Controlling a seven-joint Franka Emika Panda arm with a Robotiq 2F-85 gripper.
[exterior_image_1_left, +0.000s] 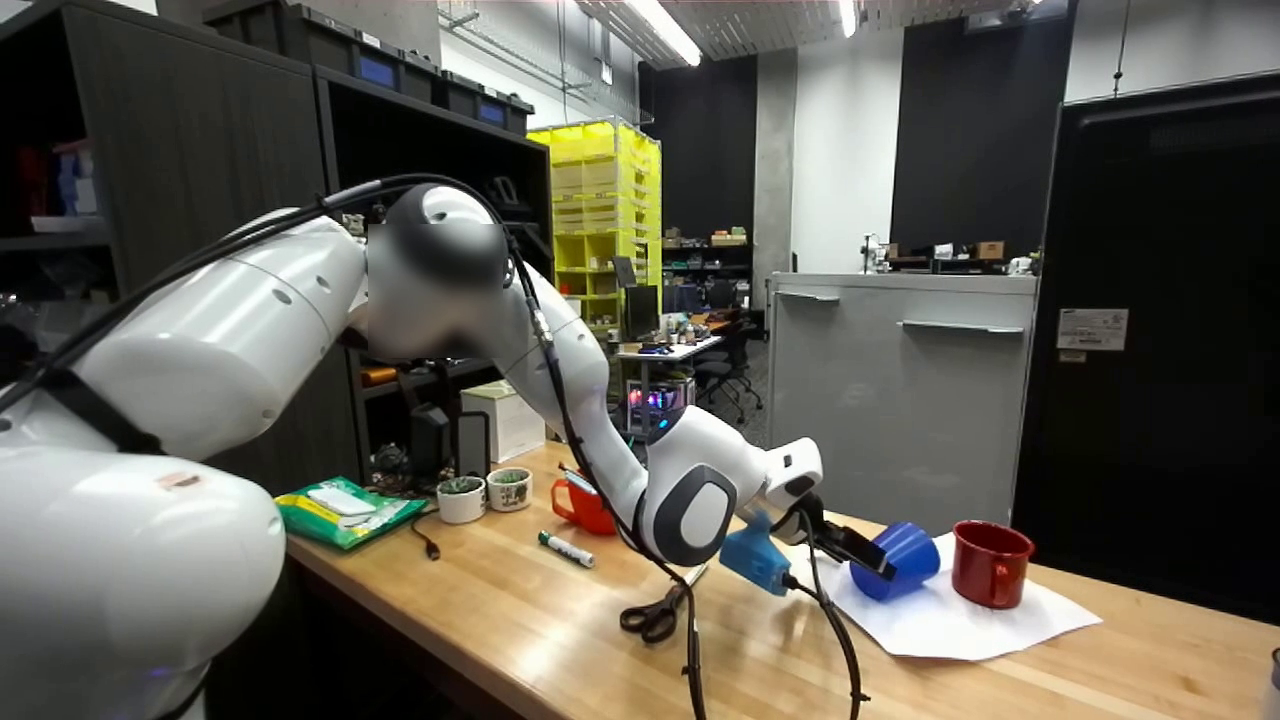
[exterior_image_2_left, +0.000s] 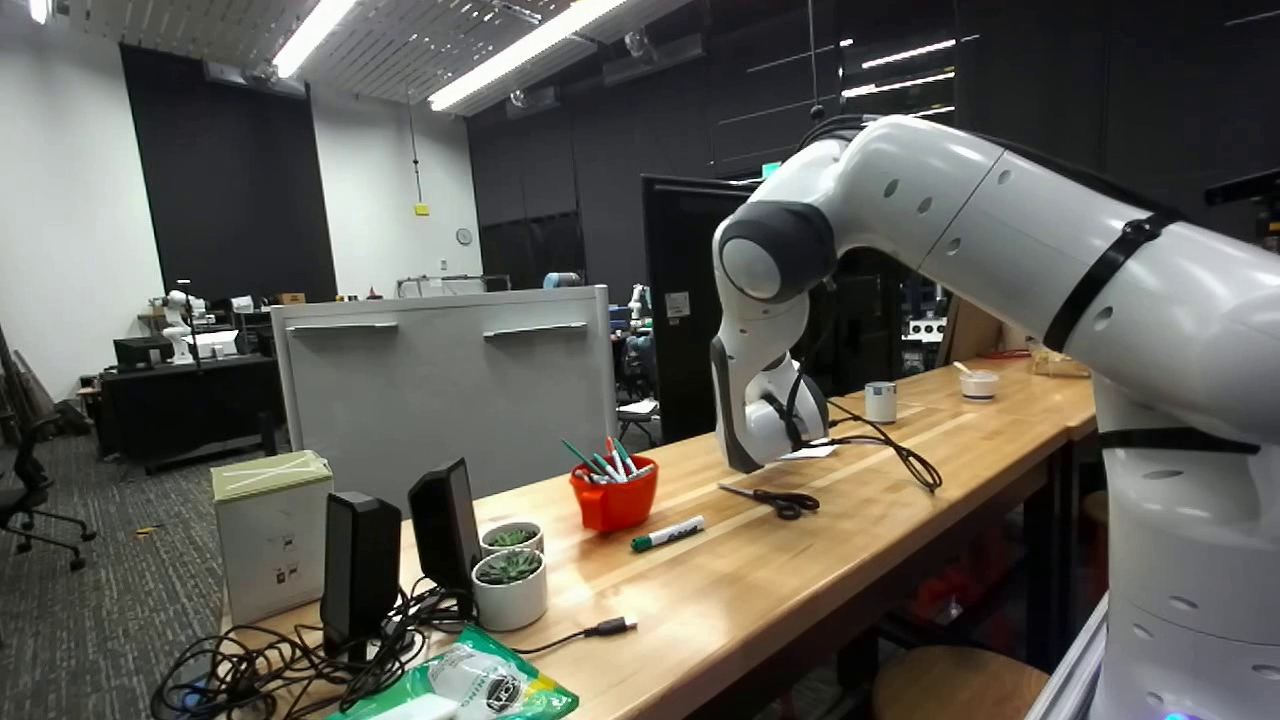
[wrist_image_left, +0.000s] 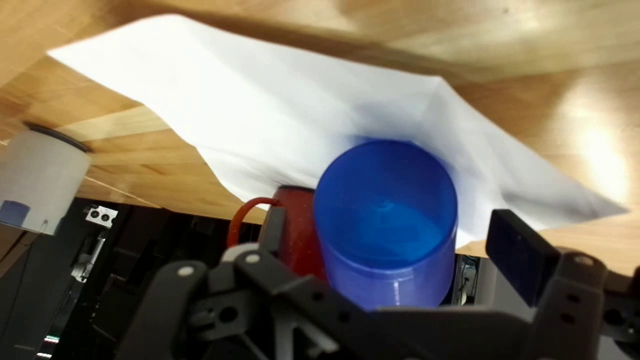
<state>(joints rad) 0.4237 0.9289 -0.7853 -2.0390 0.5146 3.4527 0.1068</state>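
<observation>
Wrist view: tool (wrist_image_left: 390, 227) along the bottom, fingers (wrist_image_left: 522, 257) spread wide, one lower left of centre, one lower right. In an exterior view, Franka Emika Panda arm (exterior_image_1_left: 300, 300) extends from left edge; shoulder (exterior_image_1_left: 140, 570) lower left, elbow (exterior_image_1_left: 435, 285) sharply bent, upper left of centre, partly blurred; forearm (exterior_image_1_left: 580, 350) slopes down to wrist (exterior_image_1_left: 700, 510), lower right of centre; tool tilted down toward lower right. In an exterior view, base column (exterior_image_2_left: 1185, 560) at right edge, elbow upper right of centre, wrist below it, tool hidden behind wrist.

The cup (exterior_image_1_left: 912, 560) is resting on the paper (exterior_image_1_left: 930, 632) beside the mug (exterior_image_1_left: 990, 565); scissors (exterior_image_1_left: 655, 617) are lying on the tabletop (exterior_image_1_left: 520, 630).
</observation>
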